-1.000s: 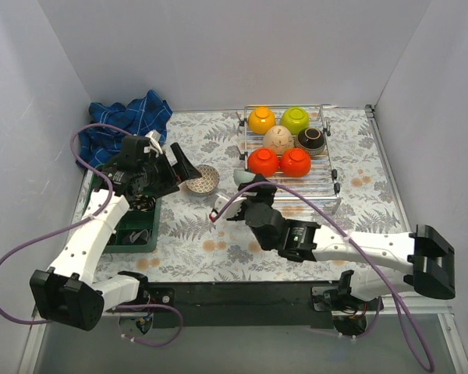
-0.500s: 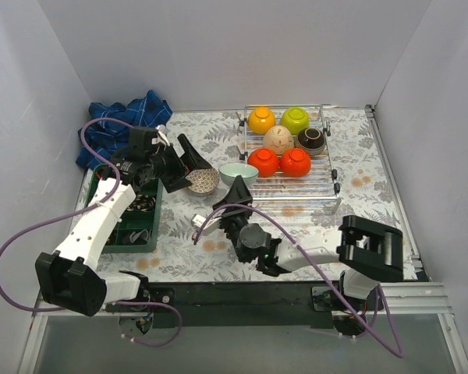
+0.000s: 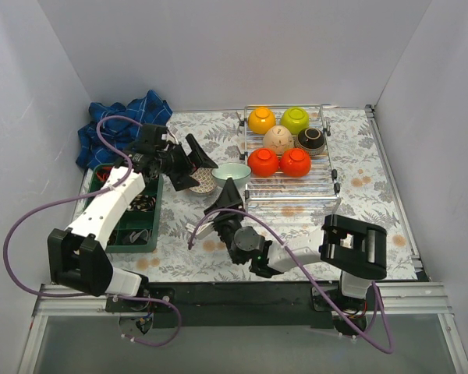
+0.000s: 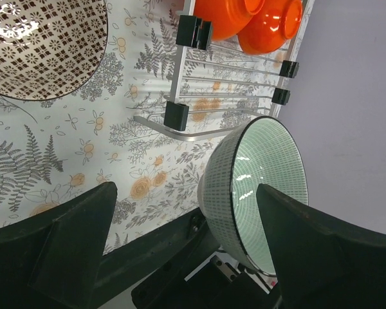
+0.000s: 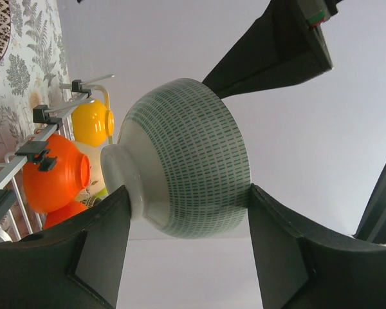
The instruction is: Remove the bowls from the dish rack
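Note:
My right gripper (image 3: 225, 195) (image 5: 186, 193) is shut on the pale blue-green bowl (image 3: 234, 173) (image 5: 186, 161), holding it off the table by foot ring and rim, left of the dish rack (image 3: 312, 187). My left gripper (image 3: 205, 173) (image 4: 186, 187) is open, its fingers either side of this bowl (image 4: 257, 187), which sits closer to one of them. The white patterned bowl (image 3: 202, 185) (image 4: 38, 45) rests on the table under the left gripper. In the rack are orange-yellow (image 3: 261, 119), lime green (image 3: 295, 119), speckled beige (image 3: 278, 139), dark brown (image 3: 310, 139) and two red-orange (image 3: 263, 162) (image 3: 295, 162) bowls, upside down.
A green compartment tray (image 3: 132, 230) lies at the left under the left arm. A blue checked cloth (image 3: 129, 117) is bunched in the far left corner. White walls close in the table on three sides. Purple cables loop off both arms.
The right arm swung left and folded inward, bringing the pale bowl from the rack's front corner toward the left gripper. The left gripper moved right until its fingers flank the bowl.

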